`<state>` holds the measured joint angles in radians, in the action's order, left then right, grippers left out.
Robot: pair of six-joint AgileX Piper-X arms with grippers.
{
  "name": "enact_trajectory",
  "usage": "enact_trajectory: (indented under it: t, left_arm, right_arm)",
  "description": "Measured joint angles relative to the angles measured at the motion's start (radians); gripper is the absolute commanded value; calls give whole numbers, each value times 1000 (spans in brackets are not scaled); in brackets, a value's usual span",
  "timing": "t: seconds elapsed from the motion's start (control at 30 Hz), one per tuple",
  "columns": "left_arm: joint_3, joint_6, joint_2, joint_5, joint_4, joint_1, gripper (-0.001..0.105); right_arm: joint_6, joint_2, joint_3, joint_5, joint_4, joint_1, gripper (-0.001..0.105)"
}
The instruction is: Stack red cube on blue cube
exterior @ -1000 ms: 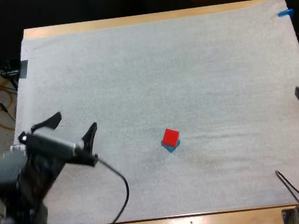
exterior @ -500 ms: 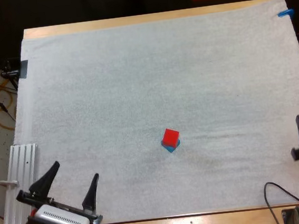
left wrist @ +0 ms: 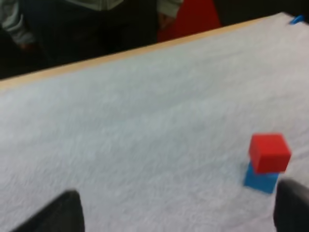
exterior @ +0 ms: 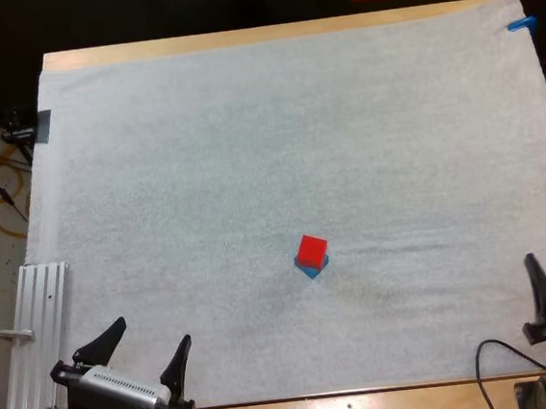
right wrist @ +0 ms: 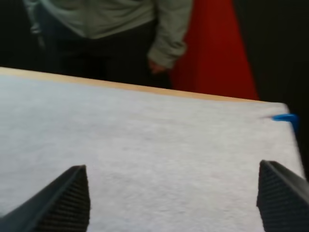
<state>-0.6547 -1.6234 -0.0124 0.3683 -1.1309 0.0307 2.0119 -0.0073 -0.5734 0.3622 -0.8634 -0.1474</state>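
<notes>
From the high view we see the red cube (exterior: 310, 250) sitting on the blue cube (exterior: 310, 269) mid-mat (exterior: 246, 120), well apart from our left gripper (exterior: 151, 332) and right gripper (right wrist: 172, 166), both spread wide and empty, while the right wrist view adds a person (right wrist: 111, 24) beyond the table's (right wrist: 145, 89) far edge.

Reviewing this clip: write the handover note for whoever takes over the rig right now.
Left end effector: open, empty, at the near edge of the mat.
Right end effector: open, empty, at the mat's near right.
Things: red cube sits on the blue cube, a little offset, mid-mat, nothing touching them.
Done: the stack stands.
Left: nothing apparent. A person stands beyond the far side.
</notes>
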Motion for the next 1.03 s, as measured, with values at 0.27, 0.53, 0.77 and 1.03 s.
enact_trajectory:
  t: [0.27, 0.53, 0.77, 1.03]
  left_arm:
    - [152, -3, 0, -23, 108, 0, 76]
    - [180, -4, 0, -24, 170, 0, 76]
    - [180, -4, 0, -24, 169, 0, 76]
    - [180, -4, 0, -24, 169, 0, 76]
  right_arm:
    - [-7, 0, 44, 12, -116, 0, 70]
    - [-7, 0, 65, 13, -158, 0, 70]
    - [-7, 0, 67, 12, -158, 0, 70]
    - [-7, 0, 67, 12, -158, 0, 70]
